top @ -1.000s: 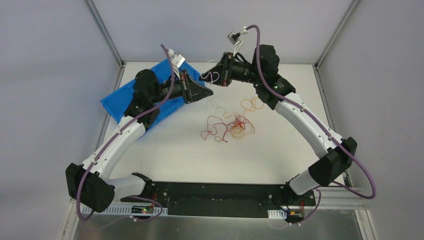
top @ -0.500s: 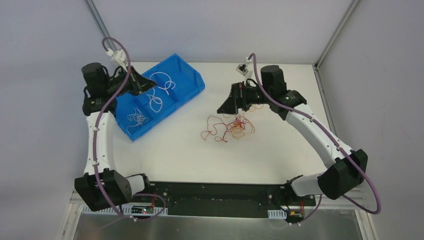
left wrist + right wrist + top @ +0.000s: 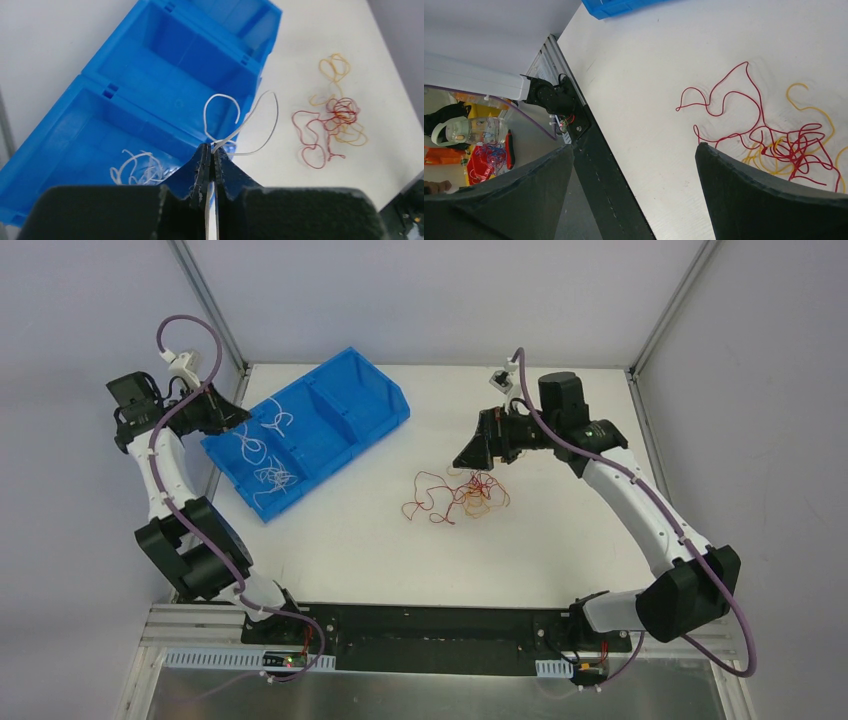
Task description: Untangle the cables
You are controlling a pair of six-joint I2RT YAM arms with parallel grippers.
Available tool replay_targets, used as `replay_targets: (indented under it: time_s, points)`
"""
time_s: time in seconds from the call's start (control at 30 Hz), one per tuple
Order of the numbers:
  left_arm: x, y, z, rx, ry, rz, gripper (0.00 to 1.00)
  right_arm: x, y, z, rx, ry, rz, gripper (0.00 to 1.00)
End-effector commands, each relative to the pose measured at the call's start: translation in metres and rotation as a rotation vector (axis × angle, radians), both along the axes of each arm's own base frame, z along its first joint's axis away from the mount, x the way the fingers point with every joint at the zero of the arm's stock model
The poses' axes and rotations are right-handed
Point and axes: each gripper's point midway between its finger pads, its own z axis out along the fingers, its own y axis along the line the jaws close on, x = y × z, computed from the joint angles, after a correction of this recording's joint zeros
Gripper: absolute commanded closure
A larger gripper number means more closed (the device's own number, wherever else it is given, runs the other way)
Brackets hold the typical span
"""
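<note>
At the far left, the left tool (image 3: 226,416) hovers over the left edge of the blue bin (image 3: 345,430). Its jaws are pinched tight on a single white wire (image 3: 243,116), whose two free curls spring out from between the fingertips above the bin. A small heap of loose white wires (image 3: 272,478) lies in the bin's end compartment, the one nearer the arm bases.

Near the middle of the counter (image 3: 340,550), well apart from the bin, sits the tangle of red and orange-yellow wires (image 3: 462,495), the strands looped through one another. Just beyond it the right tool (image 3: 470,454) hangs above the tangle, its jaws spread wide, with nothing between them and touching no wire.
</note>
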Motion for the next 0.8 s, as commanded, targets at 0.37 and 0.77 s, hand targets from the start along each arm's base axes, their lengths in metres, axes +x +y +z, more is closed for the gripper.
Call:
replay_targets:
  time_s: [0.37,0.77]
  points:
    - [-0.018,0.032,-0.013,0.318,-0.1,-0.011,0.37,0.005,-0.036,-0.038,-0.169,0.033,-0.011,0.07]
    - [-0.024,-0.054,-0.068,0.543,0.127,-0.254,0.3,0.002,-0.061,-0.08,-0.316,0.164,-0.062,0.12]
